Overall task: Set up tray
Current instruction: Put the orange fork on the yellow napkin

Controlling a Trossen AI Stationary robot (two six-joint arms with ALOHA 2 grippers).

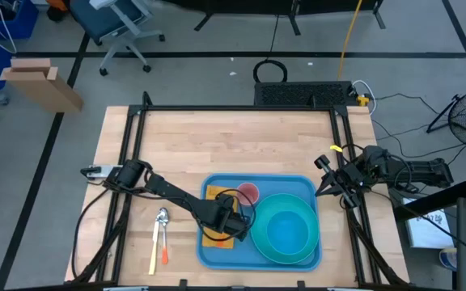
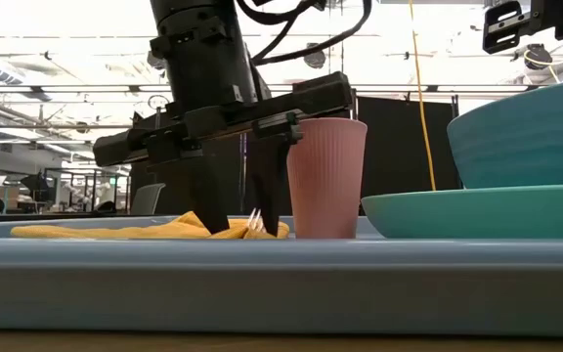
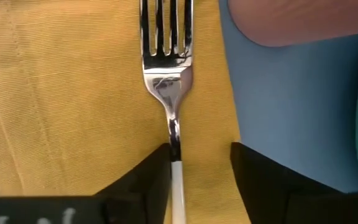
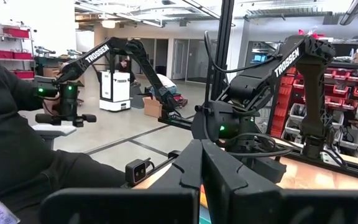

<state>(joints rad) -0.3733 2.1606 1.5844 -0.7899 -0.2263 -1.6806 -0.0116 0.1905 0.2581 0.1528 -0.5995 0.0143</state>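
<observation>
The light-blue tray (image 1: 306,184) lies at the table's near middle. On it are a yellow napkin (image 3: 73,93), a pink ribbed cup (image 2: 325,176) and a teal bowl (image 1: 285,226) on a teal plate (image 2: 477,210). A silver fork (image 3: 166,74) lies flat on the napkin beside the cup. My left gripper (image 3: 199,155) is open and points down over the napkin, a finger on either side of the fork's handle. My right gripper (image 4: 201,165) is shut and waits off the tray at the table's right edge (image 1: 326,182). My left gripper comes from above with its fingers across the fork's handle (image 3: 176,149), just behind the neck. The handle lies close against one finger (image 3: 157,168), with a wide gap to the other. Whether that finger touches it, I cannot tell. The fork rests on the napkin.
A spoon (image 1: 162,217) and a second utensil with a coloured handle (image 1: 154,252) lie on the wood left of the tray. Black frame rails run along both table sides. The far half of the table is bare wood. A person in dark clothing shows in the right wrist view (image 4: 17,124).
</observation>
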